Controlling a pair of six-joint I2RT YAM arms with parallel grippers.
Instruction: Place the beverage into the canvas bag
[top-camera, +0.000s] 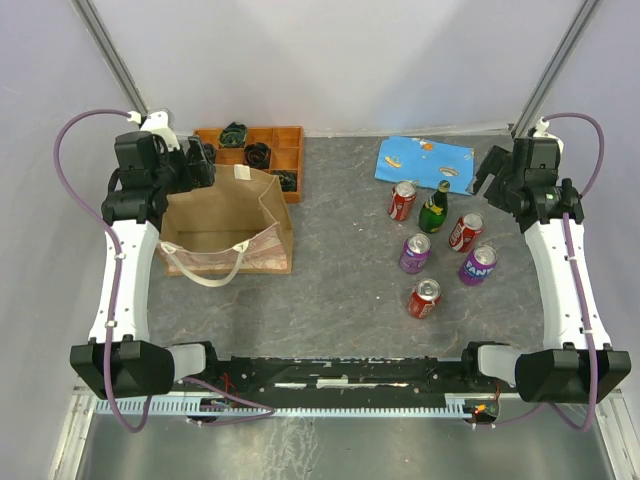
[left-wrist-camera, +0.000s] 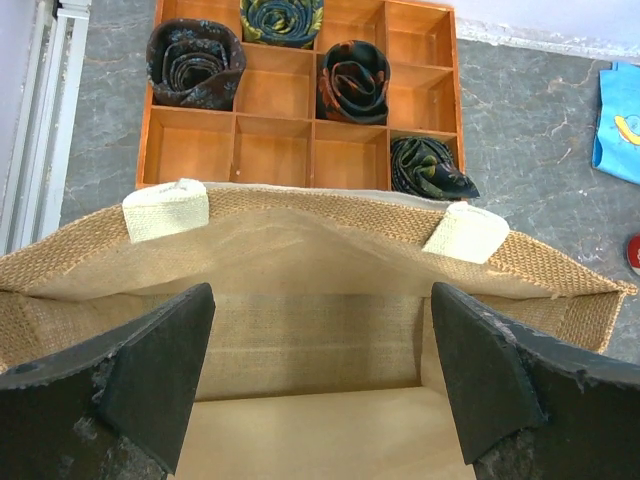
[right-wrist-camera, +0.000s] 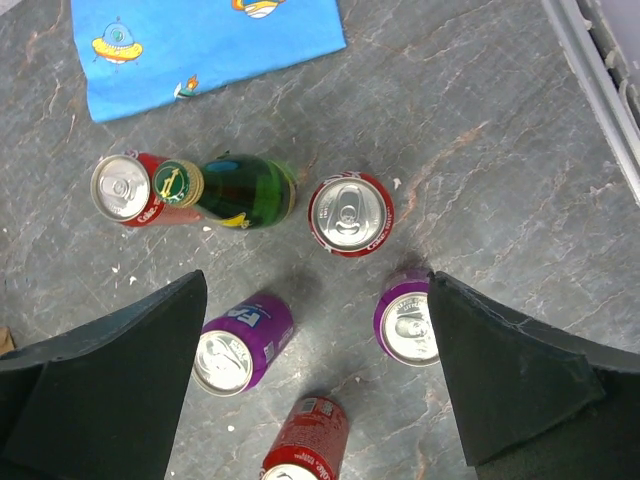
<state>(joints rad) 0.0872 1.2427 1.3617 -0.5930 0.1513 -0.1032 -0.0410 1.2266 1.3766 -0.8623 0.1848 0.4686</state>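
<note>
**Top view.** The canvas bag (top-camera: 277, 215) stands upright and open-mouthed on the left half of the grey bench (top-camera: 340, 270). A white handle droops over its near rim, and an orange tray (top-camera: 285, 135) lies just behind it. The left tool (top-camera: 200, 165) hangs over the bag's far rim. The right tool (top-camera: 490, 168) hangs beside a blue cloth (top-camera: 425, 160). The beverages stand on the right half, well apart from the bag: three red cans (top-camera: 402, 200), (top-camera: 465, 232), (top-camera: 424, 298), two purple cans (top-camera: 415, 253), (top-camera: 477, 265) and a green bottle (top-camera: 433, 208).

**Left wrist view.** The left tool (left-wrist-camera: 320, 310) has its jaws spread wide and holds nothing, poised above the bag's open mouth. The tray beyond holds four rolled fabrics (left-wrist-camera: 352, 80), possibly neckties.

**Right wrist view.** The right tool (right-wrist-camera: 318, 290) gapes fully and is empty. It sits above the upright cans and bottle without touching any of them.
</note>
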